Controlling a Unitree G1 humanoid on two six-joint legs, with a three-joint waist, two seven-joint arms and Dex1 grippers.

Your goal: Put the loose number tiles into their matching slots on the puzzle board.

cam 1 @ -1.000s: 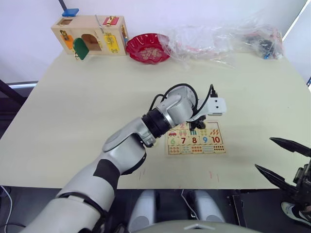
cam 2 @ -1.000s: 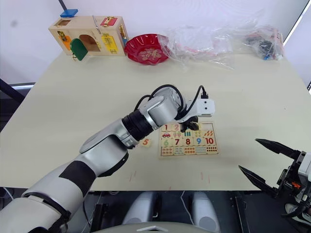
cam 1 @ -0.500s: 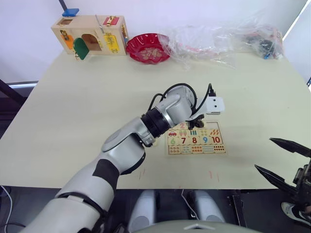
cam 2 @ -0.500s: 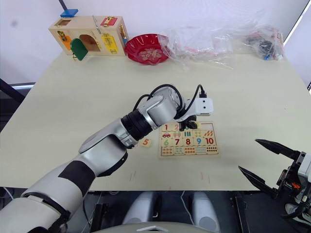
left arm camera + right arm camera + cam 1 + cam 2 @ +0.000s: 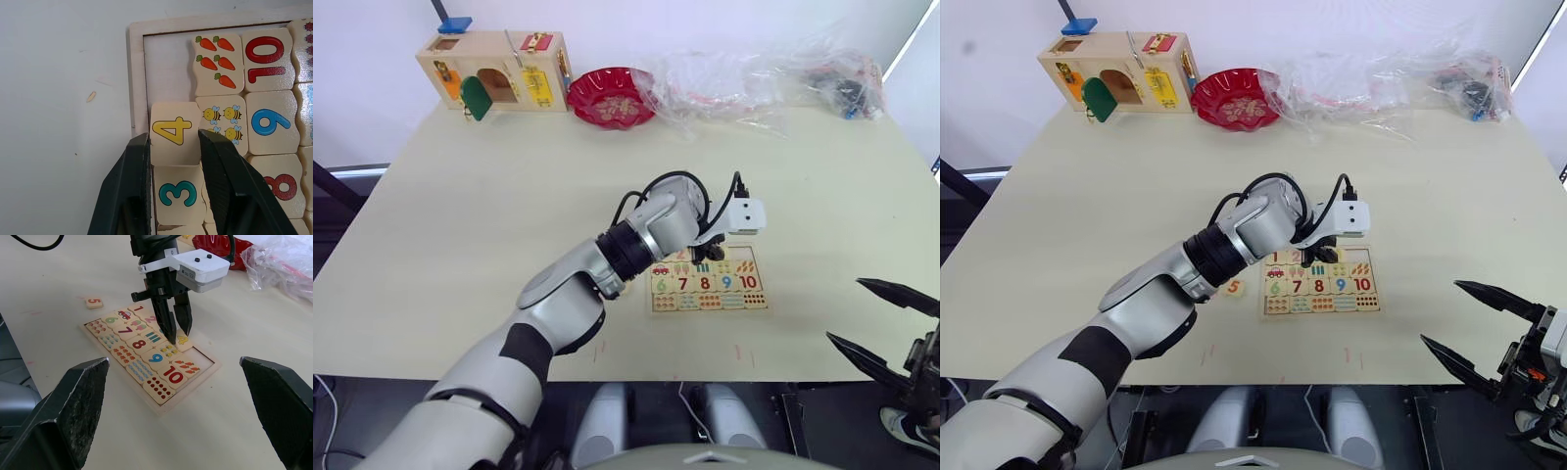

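The 4 tile [image 5: 172, 132] sat between the left gripper's [image 5: 173, 161] two black fingers over the puzzle board's [image 5: 138, 73] top row, beside the 3 tile [image 5: 177, 193], next to an empty slot [image 5: 168, 68]. The 5 tile [image 5: 1233, 287] lay loose on the table [image 5: 1116, 196] left of the board. The right gripper [image 5: 1477, 328] hung spread wide, off the table's near right edge.

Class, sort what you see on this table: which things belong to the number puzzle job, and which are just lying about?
Job: puzzle board, tile 4 between the left gripper jaws, loose tile 5.

Lying about: latch box, red bowl, plastic bags.
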